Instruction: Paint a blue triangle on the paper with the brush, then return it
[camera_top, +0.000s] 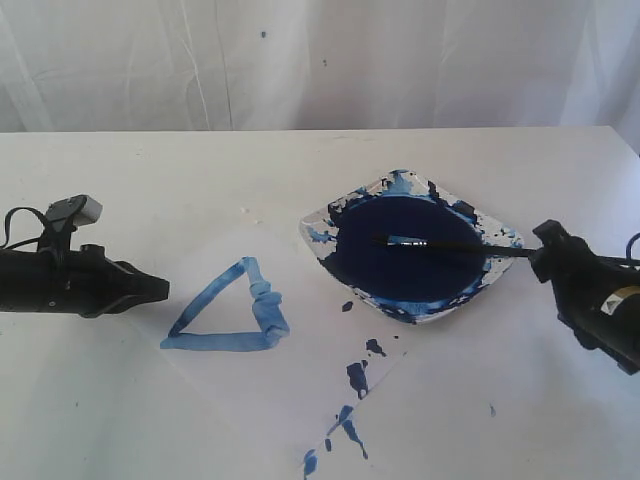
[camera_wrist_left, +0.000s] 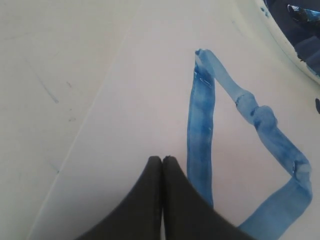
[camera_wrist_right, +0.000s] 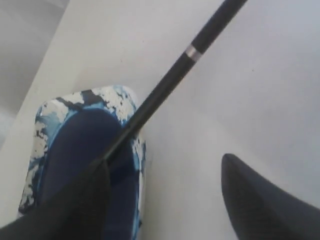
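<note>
The brush lies across the dish of dark blue paint. Its bristle end rests over the paint pool and its thin black handle reaches out past the rim toward the right gripper. In the right wrist view that gripper stands spread wide. The brush runs alongside one finger, and the other finger is well apart from it, so nothing is pinched. The far end of the brush disappears behind the near finger, over the dish.

The blue triangle sits on the paper, to the left of the dish and apart from it. One of its sides is thicker and wavy. Dark blue splatters dot the sheet below the dish.

The left gripper hangs low over the counter, just left of the triangle and pointing toward it. In the left wrist view its fingers are pressed together with nothing between them. Their tips are just beside one straight stroke of the triangle, above the paper.
</note>
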